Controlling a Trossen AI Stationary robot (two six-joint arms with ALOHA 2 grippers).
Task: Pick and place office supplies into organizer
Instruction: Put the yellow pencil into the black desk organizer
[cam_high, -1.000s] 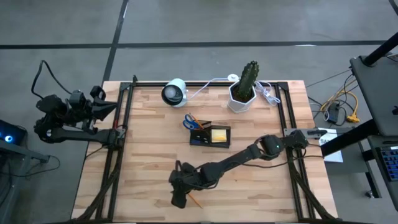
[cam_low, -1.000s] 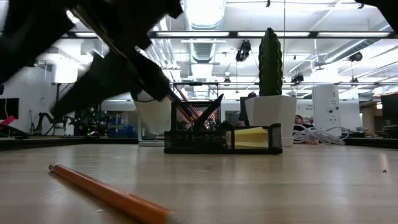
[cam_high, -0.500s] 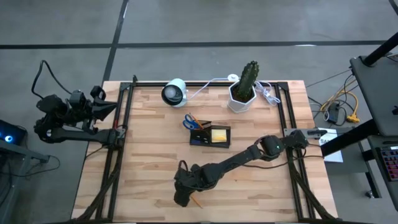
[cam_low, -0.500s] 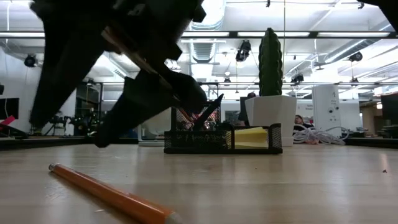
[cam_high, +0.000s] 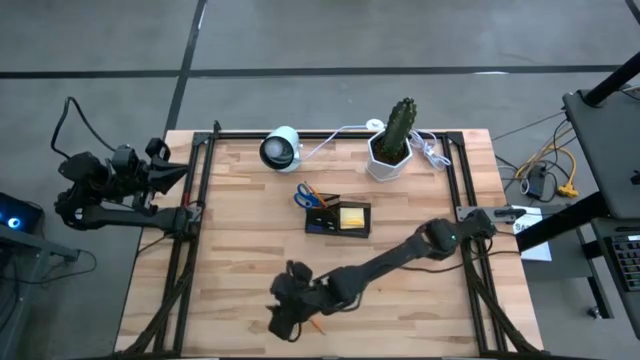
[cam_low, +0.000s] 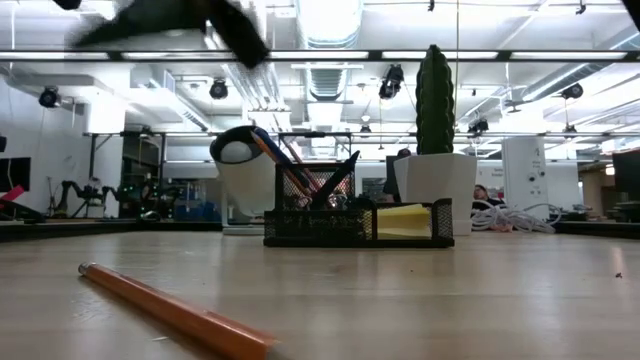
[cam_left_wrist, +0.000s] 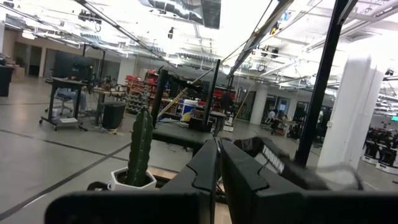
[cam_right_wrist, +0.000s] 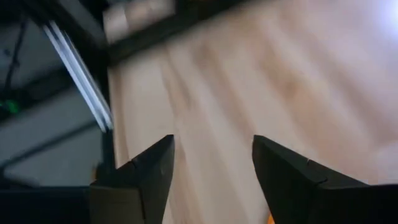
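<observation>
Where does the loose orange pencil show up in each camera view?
High view: orange pencil near the table's front edge, partly under the right gripper.
Low view: pencil lying in the foreground.
Left wrist view: not in it.
Right wrist view: an orange sliver, probably the pencil.
Shared landmark: cactus.

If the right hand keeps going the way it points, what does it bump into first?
Probably the bare wooden table. The open right hand tilts down at it. The orange pencil lies beside it, not between its fingers. Depth is unclear.
</observation>
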